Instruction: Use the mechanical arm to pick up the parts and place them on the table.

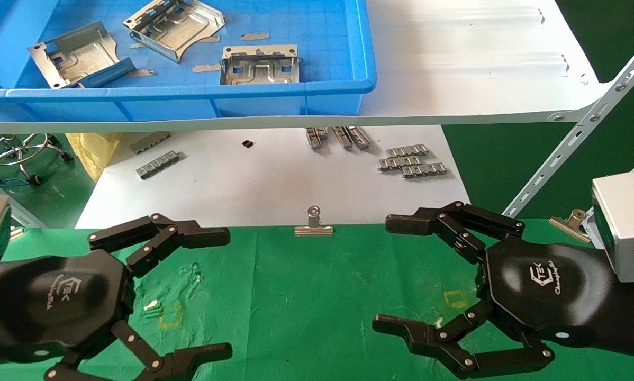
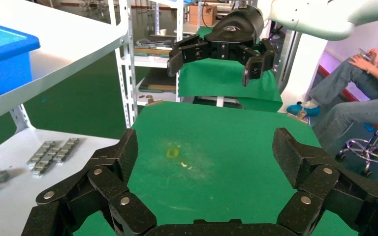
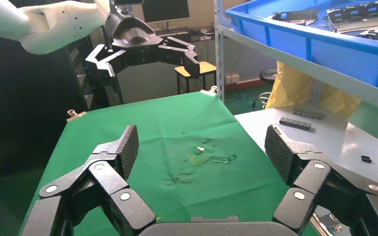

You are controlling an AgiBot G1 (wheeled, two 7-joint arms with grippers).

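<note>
The parts, three stamped silver brackets, all lie in the blue bin (image 1: pixel 317 90) on the white shelf board (image 1: pixel 481 79), so none has reached the table (image 1: pixel 306 296) yet. Going near to far, I see my two grippers first, both hanging low over the green cloth with nothing in them. The left gripper (image 1: pixel 219 288) is spread wide, its fingers (image 1: pixel 190 235) well apart. The right gripper (image 1: pixel 394 275) mirrors it on the other side, also released. I judge they sit this way as a ready stance, palms facing inward and jaws open so either can go straight up to the bin.

Between them the cloth shows two small yellow square marks (image 1: pixel 170 316), which I take as drop targets. At the cloth's far edge a silver binder clip (image 1: pixel 313 225) pinches it down, and a second clip (image 1: pixel 570 221) does the same at the right corner.

Beyond that, on the lower white board, small grey ridged strips (image 1: pixel 412 161) lie in loose groups; they are not my job.

Farthest, in the bin, the nearest bracket (image 1: pixel 260 66) sits beside the front wall, another bracket (image 1: pixel 174 24) lies behind it, and a third bracket (image 1: pixel 73 53) rests to the left.
</note>
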